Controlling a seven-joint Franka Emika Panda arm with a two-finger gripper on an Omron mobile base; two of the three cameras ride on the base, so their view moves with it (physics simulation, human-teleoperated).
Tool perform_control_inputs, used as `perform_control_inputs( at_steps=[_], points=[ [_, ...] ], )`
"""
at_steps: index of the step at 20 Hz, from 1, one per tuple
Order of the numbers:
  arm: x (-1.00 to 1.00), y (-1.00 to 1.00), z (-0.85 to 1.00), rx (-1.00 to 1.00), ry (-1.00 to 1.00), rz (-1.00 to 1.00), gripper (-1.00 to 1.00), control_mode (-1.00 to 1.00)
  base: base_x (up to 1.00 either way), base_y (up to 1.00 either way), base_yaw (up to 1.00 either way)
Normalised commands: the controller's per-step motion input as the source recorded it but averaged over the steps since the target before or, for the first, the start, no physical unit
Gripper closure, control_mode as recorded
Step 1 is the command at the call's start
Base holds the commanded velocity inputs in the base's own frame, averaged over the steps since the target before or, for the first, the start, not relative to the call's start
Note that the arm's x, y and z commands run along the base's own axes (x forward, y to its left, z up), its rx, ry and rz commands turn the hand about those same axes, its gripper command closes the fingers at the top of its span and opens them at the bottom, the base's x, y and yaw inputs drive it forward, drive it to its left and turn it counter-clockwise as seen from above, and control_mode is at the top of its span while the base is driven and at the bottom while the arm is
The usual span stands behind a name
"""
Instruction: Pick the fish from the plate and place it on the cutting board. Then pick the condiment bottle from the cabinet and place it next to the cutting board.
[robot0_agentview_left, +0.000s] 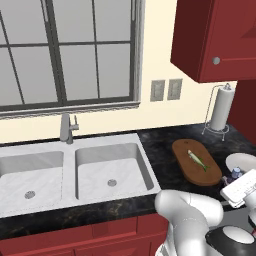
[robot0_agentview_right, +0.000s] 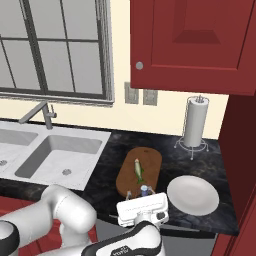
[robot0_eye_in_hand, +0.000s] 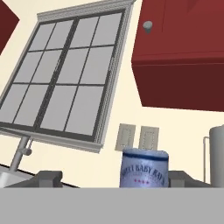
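The small silvery-green fish (robot0_agentview_left: 197, 159) (robot0_agentview_right: 138, 170) lies on the brown cutting board (robot0_agentview_left: 187, 170) (robot0_agentview_right: 150, 162). The white plate (robot0_agentview_left: 244, 160) (robot0_agentview_right: 192, 196) sits bare to the board's right. The condiment bottle (robot0_agentview_left: 236, 173) (robot0_agentview_right: 144, 189) (robot0_eye_in_hand: 144, 168), dark with a pale blue cap, stands upright on the counter by the board's near end, between board and plate. My gripper (robot0_agentview_left: 235, 179) (robot0_agentview_right: 142, 196) (robot0_eye_in_hand: 114, 179) is open around it, with the left finger well clear of the bottle and the right finger close beside it. The tall red cabinet (robot0_agentview_left: 247, 115) (robot0_agentview_right: 240, 165) stands at the far right.
A paper towel roll (robot0_agentview_left: 221, 107) (robot0_agentview_right: 195, 121) on a wire stand is at the back of the dark counter (robot0_agentview_left: 160, 150) (robot0_agentview_right: 110, 175). A red wall cupboard (robot0_agentview_left: 220, 35) (robot0_agentview_right: 195, 40) hangs overhead. The double sink (robot0_agentview_left: 75, 172) (robot0_agentview_right: 55, 152) with faucet lies to the left.
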Motion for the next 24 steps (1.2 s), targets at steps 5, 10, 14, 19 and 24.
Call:
perform_control_inputs(
  at_steps=[5, 10, 14, 19, 24],
  points=[
    [0.00, 0.00, -0.09, 0.00, 0.00, 0.00, -1.00, -1.00, 0.00, 0.00, 0.00],
    [0.00, 0.00, -0.08, 0.00, 0.00, 0.00, -1.00, -1.00, 0.00, 0.00, 0.00],
    [0.00, 0.00, -0.05, 0.00, 0.00, 0.00, -1.00, -1.00, 0.00, 0.00, 0.00],
    [0.00, -0.03, 0.00, 0.00, 0.00, 0.00, -1.00, -1.00, 0.00, 0.00, 0.00],
    [0.00, -0.14, 0.00, 0.00, 0.00, 0.00, -1.00, -1.00, 0.00, 0.00, 0.00]
  ],
)
